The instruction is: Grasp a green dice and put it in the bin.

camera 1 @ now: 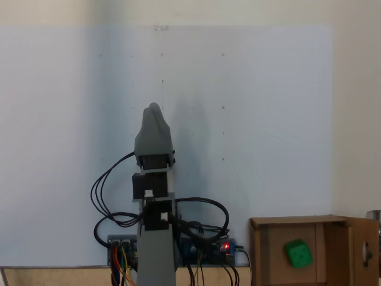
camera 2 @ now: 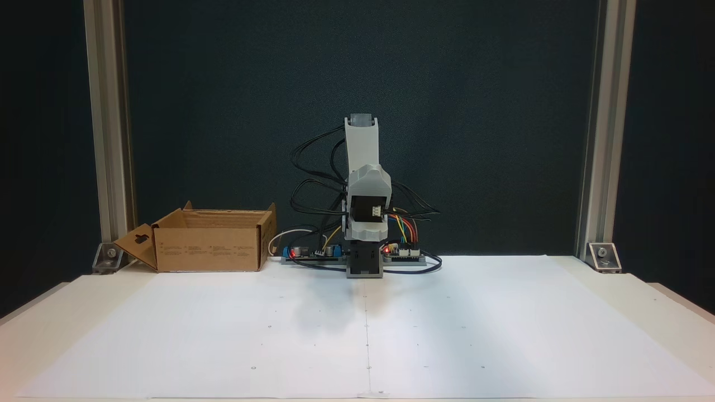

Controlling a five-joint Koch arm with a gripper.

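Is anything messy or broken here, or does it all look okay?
Nothing stands out. The green dice lies inside the bin, which sits upright beside the arm's base with its side flap hanging open. The arm is folded up over its base, and the white paper looks flat and clean.

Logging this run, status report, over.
Tool folded up, state unclear. Green dice already inside bin. Nothing in the way.

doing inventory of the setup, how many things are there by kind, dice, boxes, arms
green dice: 1, lying inside the box
brown cardboard box: 1
grey robot arm: 1, folded over its base
total: 3
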